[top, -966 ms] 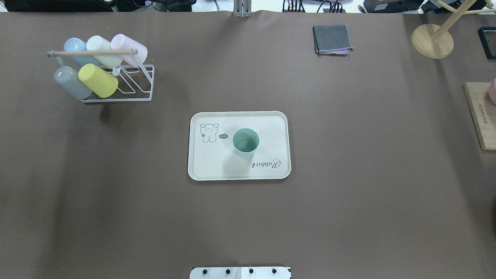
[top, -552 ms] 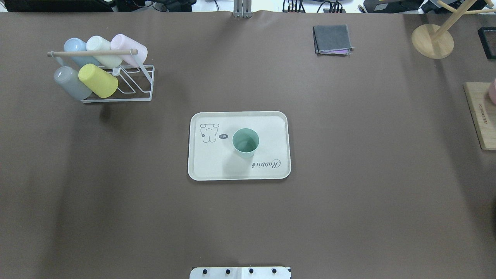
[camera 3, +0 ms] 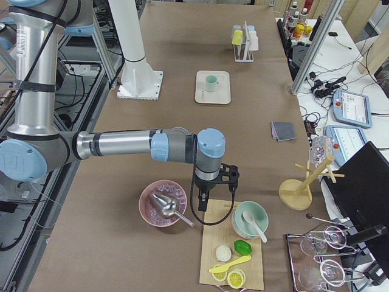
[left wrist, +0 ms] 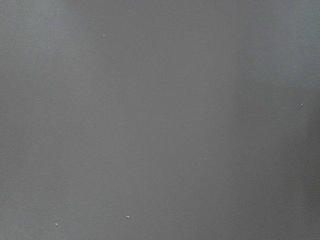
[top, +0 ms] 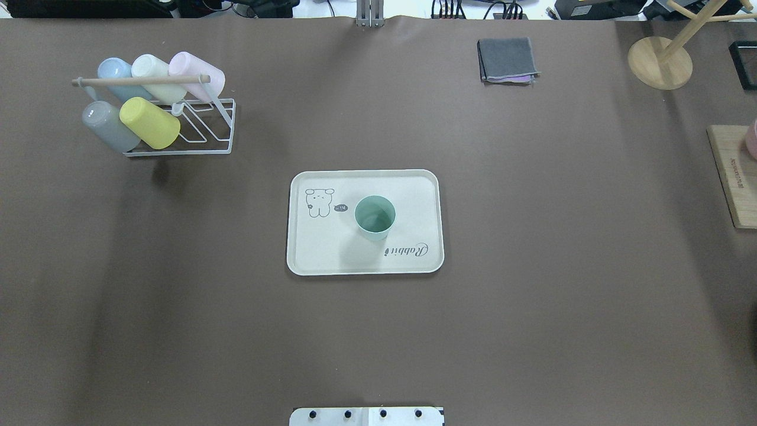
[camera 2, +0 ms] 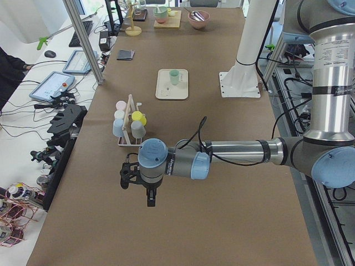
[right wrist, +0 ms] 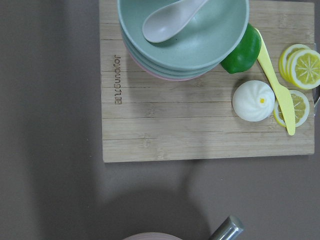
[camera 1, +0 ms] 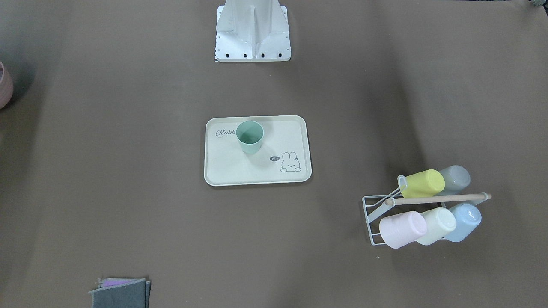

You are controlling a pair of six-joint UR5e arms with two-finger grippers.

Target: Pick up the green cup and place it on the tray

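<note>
I see the broad brown table (top: 562,266) with the flat cream rectangular tray (top: 319,254) at its centre. The small mint-green plastic cup (top: 374,218) stands upright on that tray, right of the bunny drawing. My left gripper (camera 2: 149,195) hangs over the table's left end. My right gripper (camera 3: 203,199) hangs at the right end, by a pale wooden board (right wrist: 175,135). I cannot tell whether either is apart or together.

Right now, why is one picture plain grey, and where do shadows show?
Left wrist-mounted view: only bare table covering, featureless but for specks. Overhead exterior view: the mint-green plastic cup casts a soft shadow on the cream rectangular tray. Right wrist-mounted view: grain on the wooden board is sharp.
</note>
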